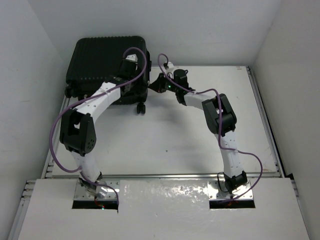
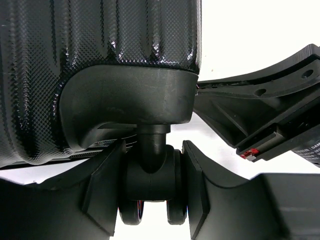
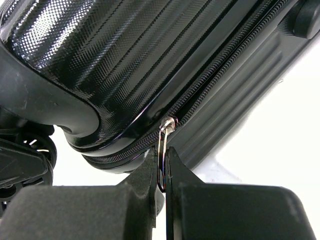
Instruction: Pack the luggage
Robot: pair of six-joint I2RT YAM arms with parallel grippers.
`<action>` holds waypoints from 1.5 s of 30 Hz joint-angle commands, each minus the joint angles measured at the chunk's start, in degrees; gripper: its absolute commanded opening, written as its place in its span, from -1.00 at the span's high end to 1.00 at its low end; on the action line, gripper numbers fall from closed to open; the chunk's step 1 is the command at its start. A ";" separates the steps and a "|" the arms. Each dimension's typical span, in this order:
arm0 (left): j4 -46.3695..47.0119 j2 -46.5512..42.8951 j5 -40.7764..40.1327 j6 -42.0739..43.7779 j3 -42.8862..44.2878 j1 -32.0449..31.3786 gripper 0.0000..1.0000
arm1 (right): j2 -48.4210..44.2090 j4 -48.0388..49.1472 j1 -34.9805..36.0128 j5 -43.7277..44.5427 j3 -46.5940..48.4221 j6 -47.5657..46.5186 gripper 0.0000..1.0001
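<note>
Luggage [image 1: 102,60] lies partly zipped at the counter's [image 1: 175,145] far left corner, wheels facing the front edge. Left gripper [image 2: 152,150] grasps a caster [image 2: 150,185], one finger against each side of the wheel. Right gripper [image 3: 162,155] is clenched tight on the zip pull [image 3: 167,124], right by that same corner.

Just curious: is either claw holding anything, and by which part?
The right gripper pinches the luggage by its zipper pull; left gripper clamps its wheel.

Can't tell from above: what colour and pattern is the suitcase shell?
The luggage is glossy black, ribbed, with fine diamond texture; clearest in right wrist view.
</note>
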 commanded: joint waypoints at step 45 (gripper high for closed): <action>9.64 -39.22 0.86 -6.95 -49.71 -20.58 1.00 | -10.99 13.76 -6.75 7.72 -20.77 25.83 1.00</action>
